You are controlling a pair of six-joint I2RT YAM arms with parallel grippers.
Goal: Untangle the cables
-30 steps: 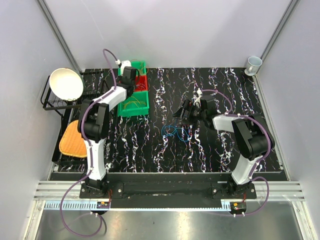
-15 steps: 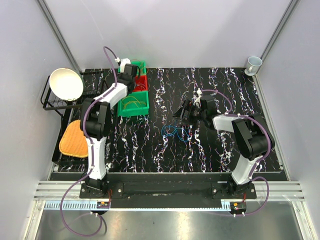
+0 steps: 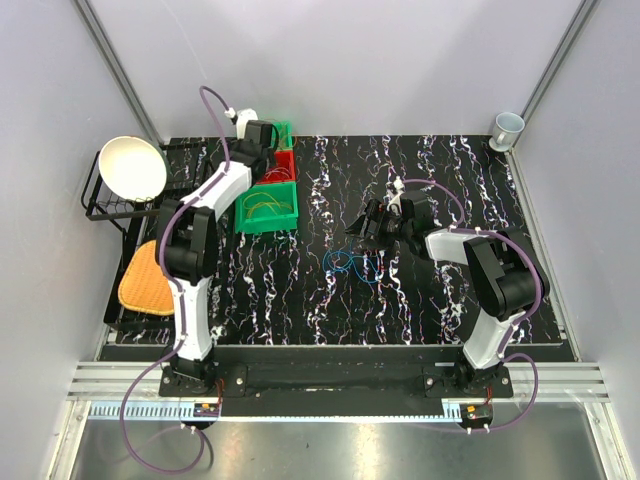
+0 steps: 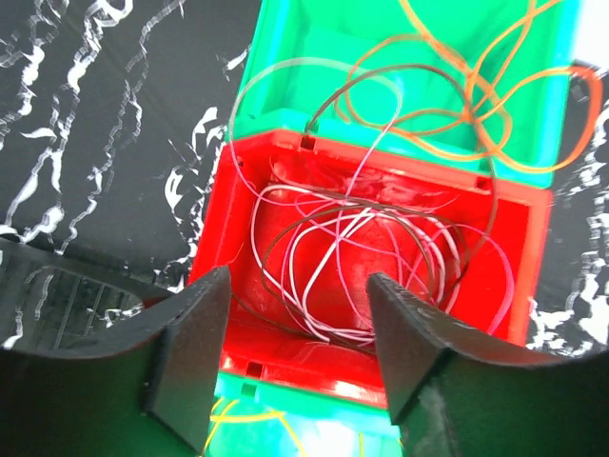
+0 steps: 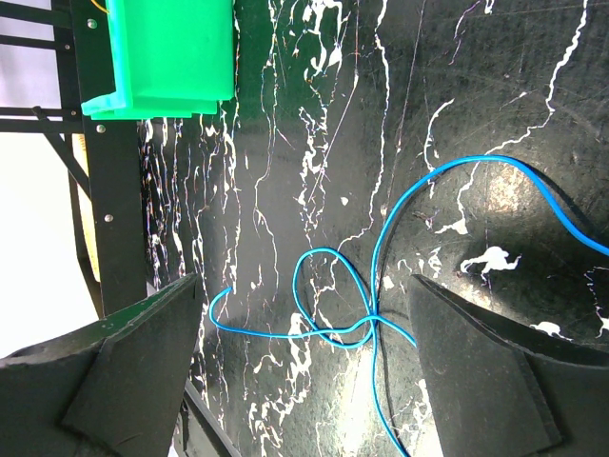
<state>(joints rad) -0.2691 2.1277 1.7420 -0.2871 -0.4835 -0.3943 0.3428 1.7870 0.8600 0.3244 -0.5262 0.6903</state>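
The left tool [image 4: 297, 286] hangs with its jaws spread wide and nothing between them. Straight beneath it is a red bin [image 4: 529, 238], and in that bin lies a loose nest of pale and dark cables [image 4: 324, 257], several loops crossing each other. Beyond the fingertips sits a green bin [image 4: 276, 57] holding orange cables [image 4: 476, 105]. One dark strand appears to run over the shared wall between the two bins.

These wires look very light, limp and springy. A pull on one loop would probably drag its neighbours along, and a thin round strand could slip out of a shallow pinch. A single outer loop that stands clear of the heap, taken across the wire, seems the safest hold.

The right tool [image 5: 304, 286] is also opened wide and holds nothing, hovering above the counter [image 3: 450, 170]. Below and slightly ahead of it a blue cable [image 5: 381, 248] lies flat on the counter, knotted into a small loop where its strands cross, with one free end trailing toward the left finger. I would grip it near that free end, or just beside the crossing, rather than on the knot itself.
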